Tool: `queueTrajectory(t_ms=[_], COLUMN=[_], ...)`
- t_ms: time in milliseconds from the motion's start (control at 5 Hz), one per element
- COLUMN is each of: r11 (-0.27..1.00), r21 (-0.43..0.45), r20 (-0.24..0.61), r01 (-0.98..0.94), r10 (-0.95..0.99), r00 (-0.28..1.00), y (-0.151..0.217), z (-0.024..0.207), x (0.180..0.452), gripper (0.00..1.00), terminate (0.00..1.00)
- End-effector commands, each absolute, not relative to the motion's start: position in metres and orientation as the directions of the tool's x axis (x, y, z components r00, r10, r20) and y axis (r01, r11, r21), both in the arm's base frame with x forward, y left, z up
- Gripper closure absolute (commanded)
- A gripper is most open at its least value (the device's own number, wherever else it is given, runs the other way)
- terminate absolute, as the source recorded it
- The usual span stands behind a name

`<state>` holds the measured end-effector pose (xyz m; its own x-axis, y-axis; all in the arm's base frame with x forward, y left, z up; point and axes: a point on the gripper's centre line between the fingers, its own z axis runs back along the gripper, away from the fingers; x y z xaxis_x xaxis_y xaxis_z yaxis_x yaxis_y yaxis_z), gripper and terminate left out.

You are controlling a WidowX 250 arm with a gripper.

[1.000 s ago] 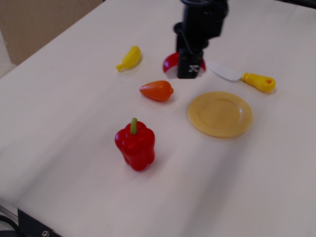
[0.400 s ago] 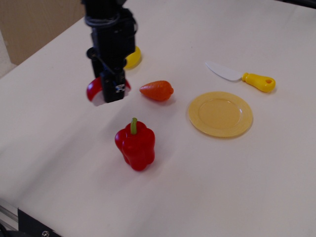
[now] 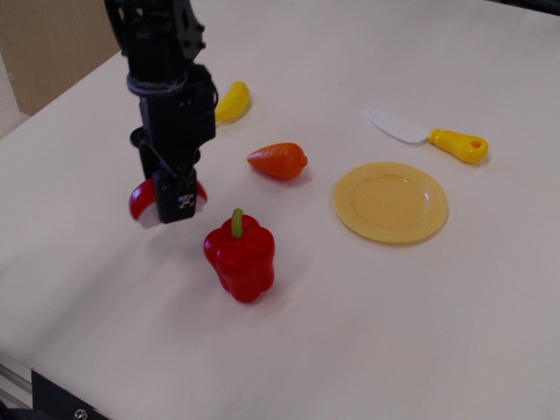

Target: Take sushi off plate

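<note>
A robot arm's pincer (image 3: 172, 203) hangs low over the left side of a pale table (image 3: 367, 315), its black fingers closed on the sushi (image 3: 142, 201), whose red top shows on either side of them. The yellow plate (image 3: 390, 202) lies bare and well apart to the right, so the lifting-off part of the job looks done; the step in hand appears to be setting the piece down. The sushi sits just to the left of a red pepper (image 3: 241, 257), with an orange carrot-like toy (image 3: 278, 160) beyond and a yellow banana (image 3: 231, 101) partly hidden behind the arm. A toy knife (image 3: 430, 136) lies above the plate. Whether the sushi's white base is touching the table cannot be told from this angle. The next move would call for lowering the last bit if needed, parting the fingers and rising straight up, keeping clear of the pepper close by.
</note>
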<state>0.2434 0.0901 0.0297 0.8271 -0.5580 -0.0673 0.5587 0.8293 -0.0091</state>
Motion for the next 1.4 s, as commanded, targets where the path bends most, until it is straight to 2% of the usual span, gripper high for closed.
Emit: queueTrajectory(t_ms=[0, 200, 600, 1000, 1200], r11=[0.794, 0.789, 0.78, 0.75, 0.75], r21=[0.015, 0.011, 0.062, 0.129, 0.129], r20=[-0.096, -0.056, -0.064, 0.007, 0.007], r01=[0.608, 0.615, 0.622, 0.649, 0.649], r10=[-0.604, -0.613, -0.619, -0.655, -0.655], r00=[0.791, 0.788, 0.783, 0.755, 0.755], y=[0.083, 0.081, 0.071, 0.052, 0.052], z=[0.021, 0.024, 0.051, 0.096, 0.096], x=[0.234, 0.235, 0.241, 0.25, 0.25], gripper=[1.0, 0.0, 0.0, 0.0, 0.0], terminate=[0.0, 0.0, 0.0, 0.0, 0.0])
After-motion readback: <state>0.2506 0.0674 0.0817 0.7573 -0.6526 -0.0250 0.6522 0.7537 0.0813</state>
